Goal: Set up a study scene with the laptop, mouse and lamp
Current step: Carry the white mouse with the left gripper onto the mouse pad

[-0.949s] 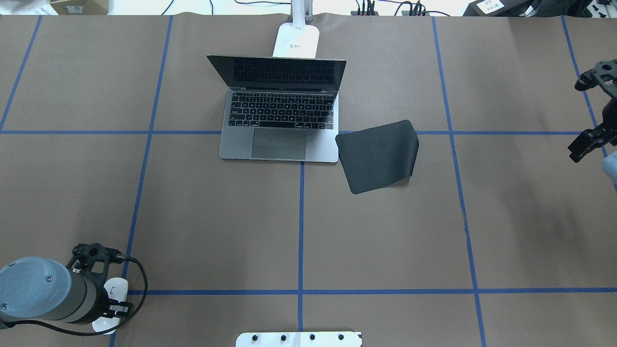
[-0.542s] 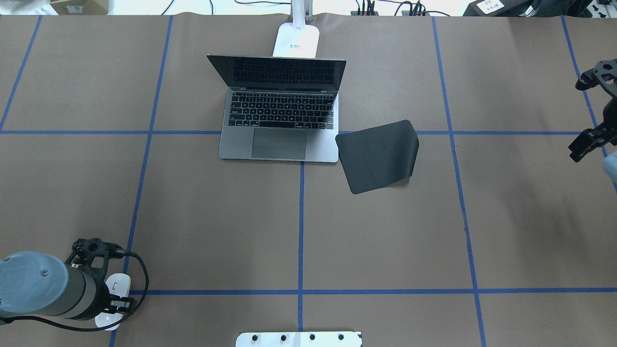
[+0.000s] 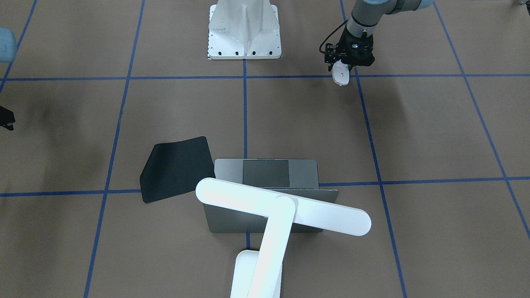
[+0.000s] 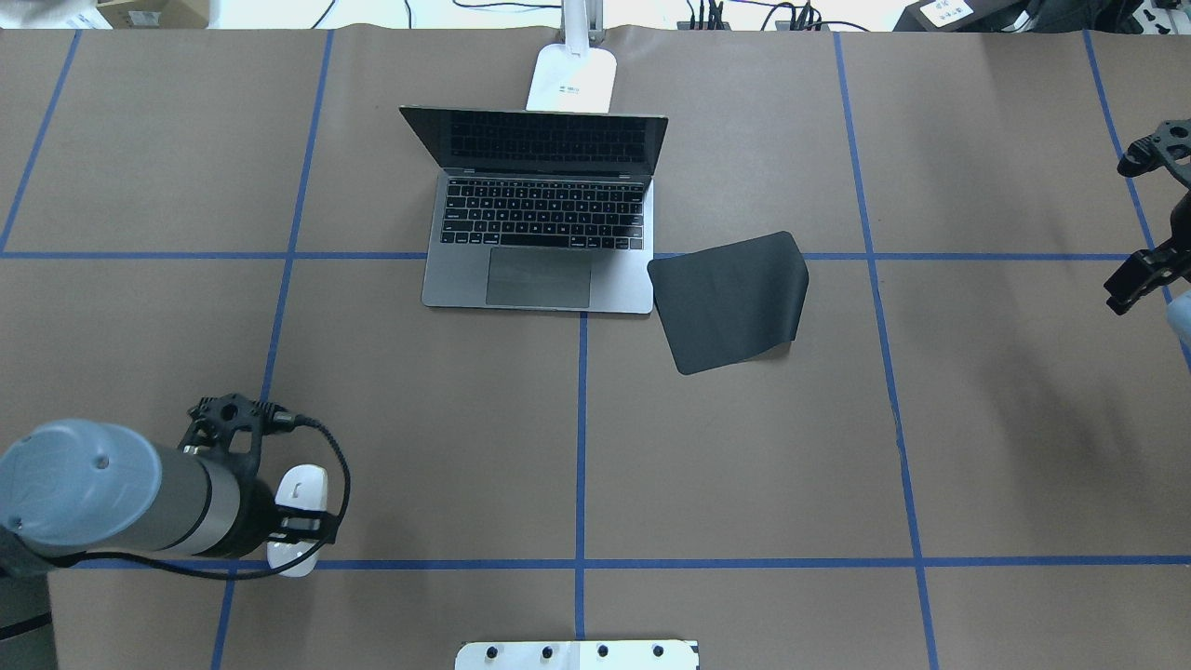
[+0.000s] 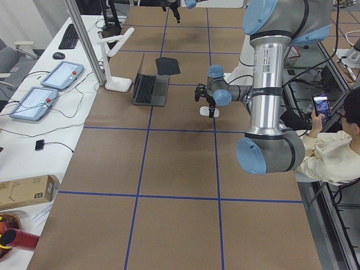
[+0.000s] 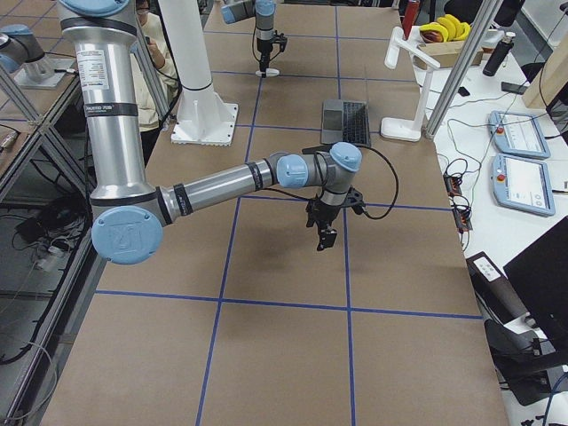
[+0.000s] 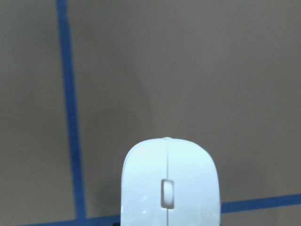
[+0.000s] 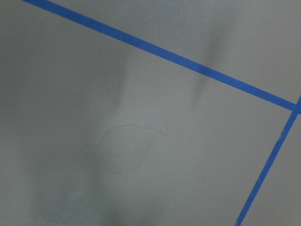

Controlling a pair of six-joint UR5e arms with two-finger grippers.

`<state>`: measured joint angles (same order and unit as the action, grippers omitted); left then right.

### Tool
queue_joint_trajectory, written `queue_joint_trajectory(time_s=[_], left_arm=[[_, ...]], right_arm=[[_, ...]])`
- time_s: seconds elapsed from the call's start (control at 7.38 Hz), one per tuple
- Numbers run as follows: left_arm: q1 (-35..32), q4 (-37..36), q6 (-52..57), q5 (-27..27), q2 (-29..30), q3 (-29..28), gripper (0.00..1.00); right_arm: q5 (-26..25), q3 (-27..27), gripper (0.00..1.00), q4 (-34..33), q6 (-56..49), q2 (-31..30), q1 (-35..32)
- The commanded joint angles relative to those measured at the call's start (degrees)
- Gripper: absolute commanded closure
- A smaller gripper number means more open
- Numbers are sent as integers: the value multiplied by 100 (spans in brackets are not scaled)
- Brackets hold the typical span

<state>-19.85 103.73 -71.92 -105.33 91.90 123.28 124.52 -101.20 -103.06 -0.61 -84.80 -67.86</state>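
Your left tool (image 4: pixel 298 527) is clamped on the white mouse (image 4: pixel 305 484). It grips the rear half, so the scroll-wheel end sticks out past the fingers, pointing toward the far side of the bench (image 4: pixel 744 465). The mouse is held between the tool's fingers, by a crossing of blue tape lines; you cannot tell whether it touches the bench. It is well apart from the open laptop (image 4: pixel 540 279), the black mouse pad (image 4: pixel 730 302) just beside the laptop, and the lamp (image 4: pixel 571 79) behind the laptop. Your right tool (image 4: pixel 1126 233) hangs over the right part of the bench, its jaws spread wide.
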Motion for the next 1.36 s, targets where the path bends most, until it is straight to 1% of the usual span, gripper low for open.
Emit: queue_joint_trajectory(time_s=[0.0, 0.14, 0.41, 0.68, 0.81, 0.95, 1.08, 1.22], left_arm=[[-230, -72, -32, -23, 729, -66, 100], [-326, -194, -76, -14, 1150, -180, 100], [-388, -353, -382, 13, 2265, -819, 100], [-388, -362, -515, 292, 3154, -1513, 100], [-388, -354, -585, 494, 3637, -2013, 100], [-380, -354, -690, 653, 4094, -2505, 100], [-380, -345, -718, 846, 4334, -2728, 100], [-380, -319, -805, 1013, 4658, -3034, 100]], right_arm=[[221, 529, 0, 23, -718, 34, -419], [239, 662, 0, 23, -860, 52, -516], [205, 672, 0, 32, -888, -36, -561], [248, 751, 0, 31, -809, -115, -911], [248, 812, 0, 171, -818, -133, -1087], [240, 839, 0, 355, -565, -115, -1141], [205, 795, 0, 400, -302, -80, -1141], [178, 847, 0, 409, -290, -10, -1133]])
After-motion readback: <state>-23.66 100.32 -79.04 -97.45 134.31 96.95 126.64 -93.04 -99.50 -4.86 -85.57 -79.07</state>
